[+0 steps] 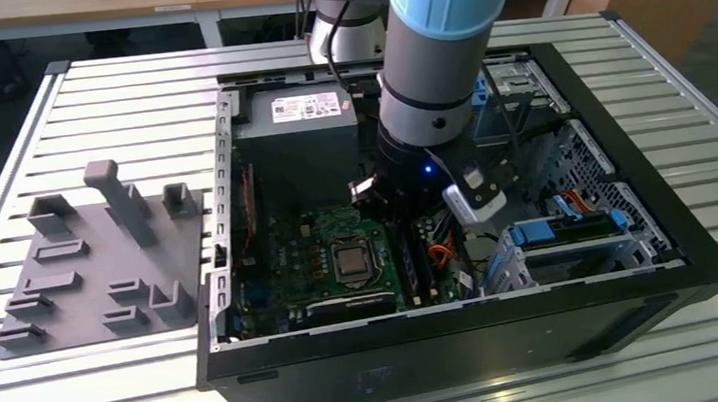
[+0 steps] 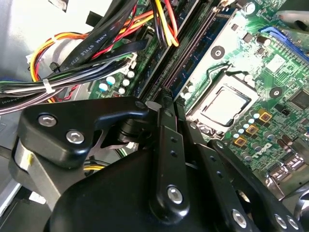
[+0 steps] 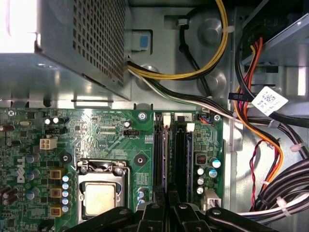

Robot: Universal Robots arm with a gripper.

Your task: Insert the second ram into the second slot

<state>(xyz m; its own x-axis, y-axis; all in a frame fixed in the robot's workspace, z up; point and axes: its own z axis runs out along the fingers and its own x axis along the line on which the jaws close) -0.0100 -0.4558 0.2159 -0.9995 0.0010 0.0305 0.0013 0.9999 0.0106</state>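
Black gripper [image 3: 166,200] at second ram [image 3: 166,154]; white label [image 3: 269,100] nearby

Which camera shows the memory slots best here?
The first wrist view: the memory slots lie mostly in view, seen from above, beside the processor socket. The second wrist view shows them slanting, their near end behind the gripper. The exterior view shows them partly, under the arm.

An open computer case [image 1: 477,356] lies on a slatted metal table [image 1: 116,96]. The robot arm [image 1: 432,68] reaches down into it, with the gripper [image 1: 409,214] low over the green motherboard [image 1: 290,265] (just beside the processor socket [image 1: 348,258]). A grey fixture plate [image 1: 85,274] sits outside the case, on the exterior view's left.
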